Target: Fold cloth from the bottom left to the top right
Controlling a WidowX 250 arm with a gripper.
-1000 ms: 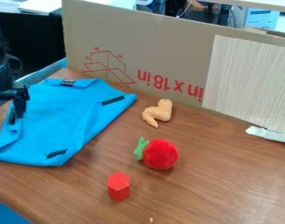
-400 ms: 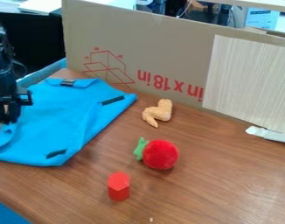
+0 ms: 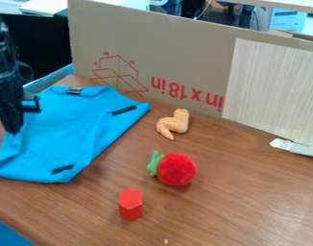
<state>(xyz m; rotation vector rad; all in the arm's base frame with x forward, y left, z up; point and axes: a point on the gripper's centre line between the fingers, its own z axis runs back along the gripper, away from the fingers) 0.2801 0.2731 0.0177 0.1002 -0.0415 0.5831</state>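
Nearest on the brown wooden tabletop (image 3: 229, 211) stands a red hexagonal block (image 3: 130, 204), with a round red plush fruit with green leaves (image 3: 176, 169) beyond it. Level with these and farther back, the bright blue fabric cloth with black patches (image 3: 69, 139) lies spread at the left, its lower left corner down on the table. The fold to the top right remains to be made; at most, the grasp for it is done. The black two-finger gripper (image 3: 14, 130) is at the cloth's left edge, fingers together, apparently pinching fabric. A tan toy chicken wing (image 3: 173, 123) lies right of the cloth, before the cardboard panel (image 3: 165, 53).
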